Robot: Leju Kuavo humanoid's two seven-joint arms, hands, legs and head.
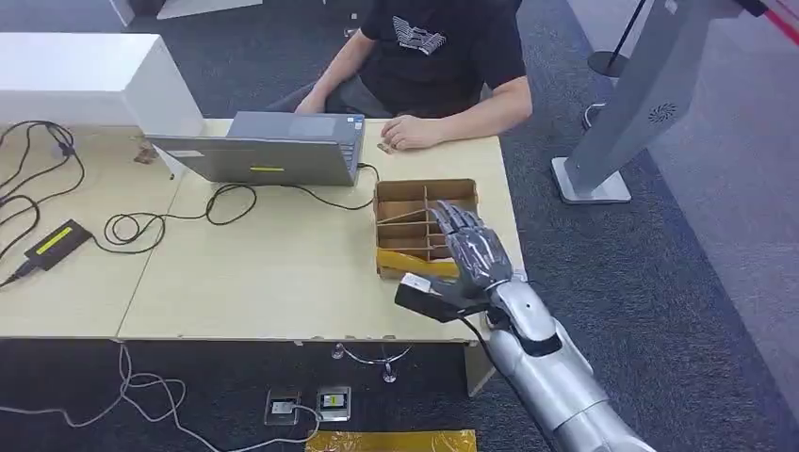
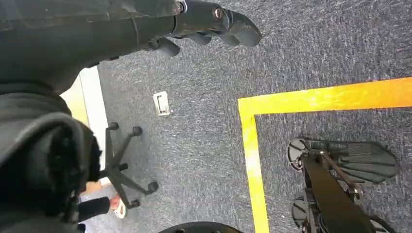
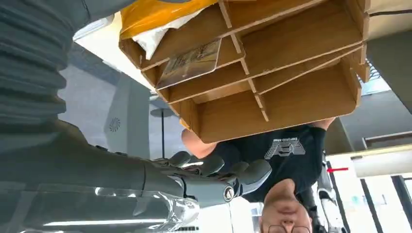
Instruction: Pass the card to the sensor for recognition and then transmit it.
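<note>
We stand on grey carpet before a pale wooden bench (image 1: 283,273), a person (image 1: 433,56) seated at its far side behind a laptop (image 1: 273,149). Our landmark is the cardboard tray (image 1: 400,202) near the bench's right edge. A card (image 3: 189,63) lies in one of the tray's compartments, so by our reckoning the task has hardly begun: picking it up, showing it to the sensor and handing it on all remain. Which device is the sensor we cannot tell. Our right hand (image 1: 476,252) hovers over the tray's near right corner, fingers extended and spread, holding nothing. Our left hand (image 2: 204,22) hangs beside us over the carpet, well apart from the tray, fingers loosely curled, holding nothing.
</note>
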